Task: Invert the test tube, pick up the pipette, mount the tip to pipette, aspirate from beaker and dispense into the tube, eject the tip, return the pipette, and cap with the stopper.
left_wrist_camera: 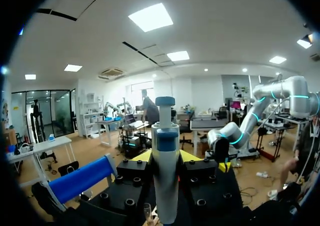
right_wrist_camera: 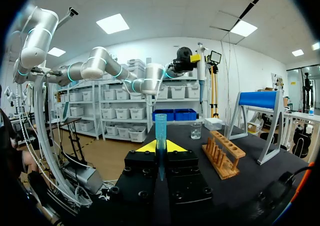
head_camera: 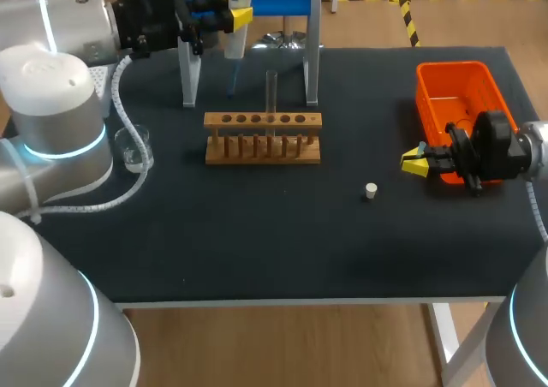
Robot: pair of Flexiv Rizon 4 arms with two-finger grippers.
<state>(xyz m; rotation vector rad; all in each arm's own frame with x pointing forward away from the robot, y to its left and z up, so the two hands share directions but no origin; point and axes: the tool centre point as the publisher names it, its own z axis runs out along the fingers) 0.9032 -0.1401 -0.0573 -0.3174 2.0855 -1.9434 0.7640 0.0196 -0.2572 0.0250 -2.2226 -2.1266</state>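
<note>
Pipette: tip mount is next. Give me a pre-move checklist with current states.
1. Left gripper shut on the pipette: ok.
2. Right gripper shut on the blue tip, which stands upright between its fingers: ok.
3. Tip lined up with the pipette: not ok; in the head view the two grippers are far apart.
4. Pipette nozzle bare: cannot tell.
5. Test tube standing in the rack: ok.
6. Stopper lying apart from the rack, not yet used: ok.
</note>
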